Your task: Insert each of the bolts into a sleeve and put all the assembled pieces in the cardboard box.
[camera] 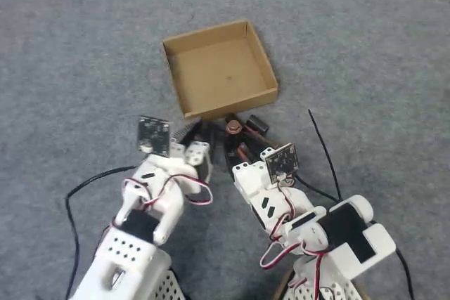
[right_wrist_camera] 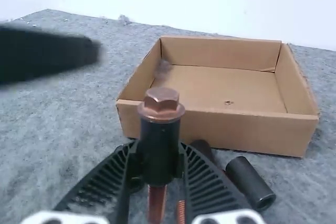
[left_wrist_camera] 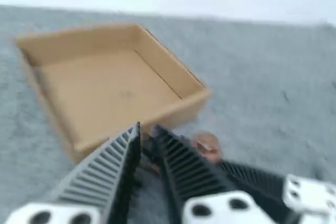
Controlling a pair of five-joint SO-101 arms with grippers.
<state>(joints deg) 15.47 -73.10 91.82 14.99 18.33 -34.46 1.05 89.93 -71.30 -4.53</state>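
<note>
The open cardboard box sits on the grey carpet just beyond both grippers, with nothing inside. My right gripper is shut on an upright black sleeve with a copper bolt through it, its hex head on top, close to the box's near wall. My left gripper is beside it, also at the box's near wall, fingertips together. A copper-coloured bit shows through the gap lower down; whether it is held is unclear. A loose black sleeve lies by the box.
A second dark sleeve lies behind the held piece, and a threaded copper shank shows low between the right fingers. A black cable runs across the carpet on the right. Open carpet surrounds the box on the left, right and far sides.
</note>
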